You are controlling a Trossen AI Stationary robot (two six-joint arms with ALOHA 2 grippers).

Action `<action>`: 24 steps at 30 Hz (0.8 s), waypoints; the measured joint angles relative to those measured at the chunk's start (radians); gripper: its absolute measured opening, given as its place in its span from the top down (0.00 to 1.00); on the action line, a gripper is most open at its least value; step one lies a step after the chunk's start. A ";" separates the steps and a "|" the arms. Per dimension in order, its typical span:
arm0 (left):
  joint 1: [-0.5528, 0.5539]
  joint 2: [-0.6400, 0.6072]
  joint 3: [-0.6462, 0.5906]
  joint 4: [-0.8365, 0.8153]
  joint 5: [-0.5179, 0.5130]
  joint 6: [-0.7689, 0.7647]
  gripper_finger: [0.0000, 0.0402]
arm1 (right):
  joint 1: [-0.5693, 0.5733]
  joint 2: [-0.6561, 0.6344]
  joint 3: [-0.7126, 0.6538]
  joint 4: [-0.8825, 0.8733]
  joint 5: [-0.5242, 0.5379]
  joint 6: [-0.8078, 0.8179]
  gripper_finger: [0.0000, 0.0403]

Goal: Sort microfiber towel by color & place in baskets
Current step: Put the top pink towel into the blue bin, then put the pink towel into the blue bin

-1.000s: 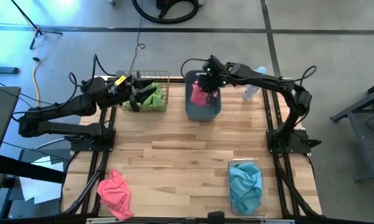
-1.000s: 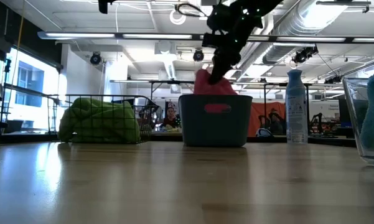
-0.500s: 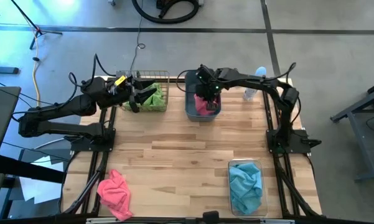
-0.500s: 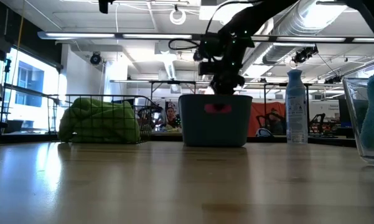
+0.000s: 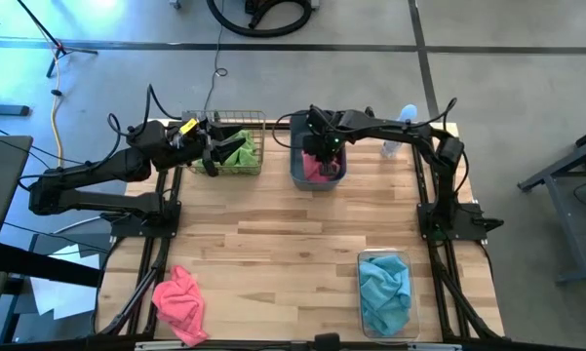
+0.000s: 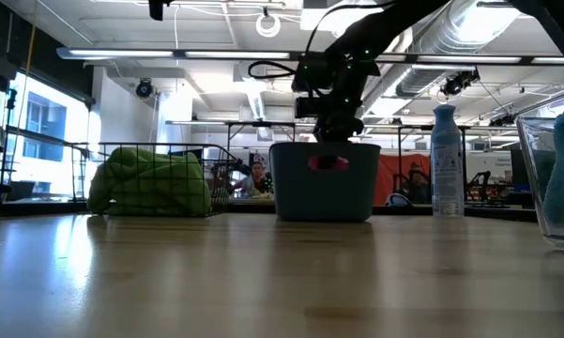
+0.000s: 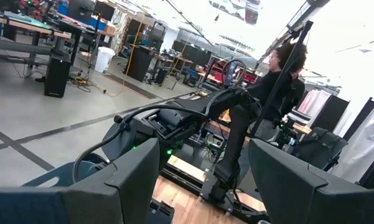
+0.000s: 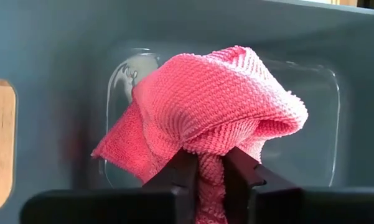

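Observation:
A pink towel (image 8: 218,106) is bunched inside the grey-blue tub (image 5: 296,168), and my right gripper (image 8: 210,174) is down in the tub, shut on it. In the low view the tub (image 6: 291,192) hides the towel except for pink in the handle slot (image 6: 327,162). A lime green towel (image 5: 236,153) lies in the copper wire basket (image 5: 256,119). My left gripper (image 5: 211,158) waits open at that basket's near left side. A light blue towel is bunched in the clear bin (image 5: 362,258). A second pink towel (image 5: 180,300) lies on the table's near left corner. My right gripper pinches a gathered fold of the pink towel (image 8: 210,163) between its two fingers (image 8: 239,174), coming from above and pointing down into the tub. The rest of the towel is bunched ahead of the fingers against the tub's floor (image 8: 311,112), slack.
A pale blue spray bottle (image 5: 396,143) stands right of the tub, close under my right arm. The middle of the wooden table (image 5: 293,234) is bare. In the left wrist view a person (image 7: 280,81) is in the room beyond the table.
My right gripper has gone down into the grey-blue tub and a little toward the table's left, still shut on the pink towel. The towel, which stood above the tub's rim, has sunk inside the tub and bunched up.

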 joint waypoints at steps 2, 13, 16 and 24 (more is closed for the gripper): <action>0.000 0.000 0.000 0.000 0.000 0.000 0.42 | 0.006 0.000 0.000 0.001 0.004 0.006 0.87; 0.000 0.000 0.000 -0.003 0.000 0.017 0.42 | 0.052 0.000 0.035 -0.092 0.104 0.111 0.45; 0.000 0.000 0.000 -0.003 0.000 0.018 0.42 | 0.049 0.000 0.078 -0.137 0.078 0.111 0.36; 0.000 0.000 0.000 -0.005 0.000 0.022 0.42 | 0.028 0.000 0.265 -0.220 0.059 0.116 0.32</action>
